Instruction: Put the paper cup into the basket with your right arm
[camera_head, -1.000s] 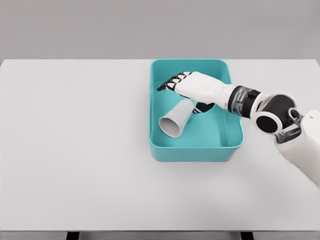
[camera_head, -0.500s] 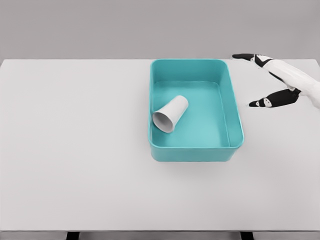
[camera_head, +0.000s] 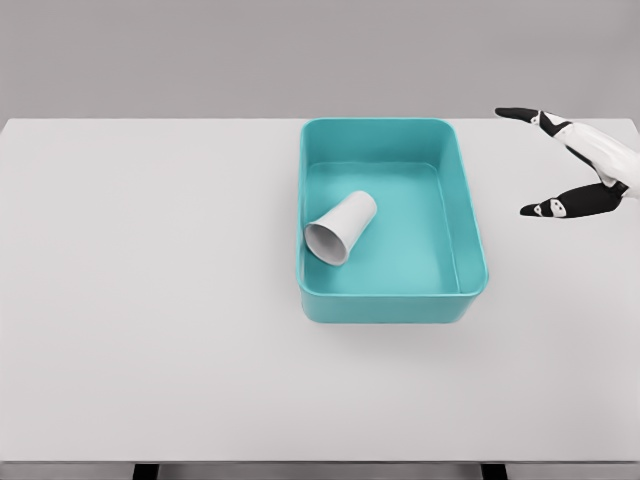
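A white paper cup (camera_head: 341, 228) lies on its side inside the teal basket (camera_head: 473, 268), against the left wall, its open mouth facing the front left. My right hand (camera_head: 535, 162) hovers over the table to the right of the basket, near the picture's right edge. Its black-tipped fingers (camera_head: 519, 114) are spread wide and hold nothing. Most of the right arm is cut off by the frame. The left arm does not show.
The basket stands on a wide white table (camera_head: 150, 300), a little right of the middle. A plain grey wall runs behind the table's far edge.
My right hand let go of the cup inside the basket, opened, and drew back to the right, out past the basket's rim. The cup settled against the left wall.
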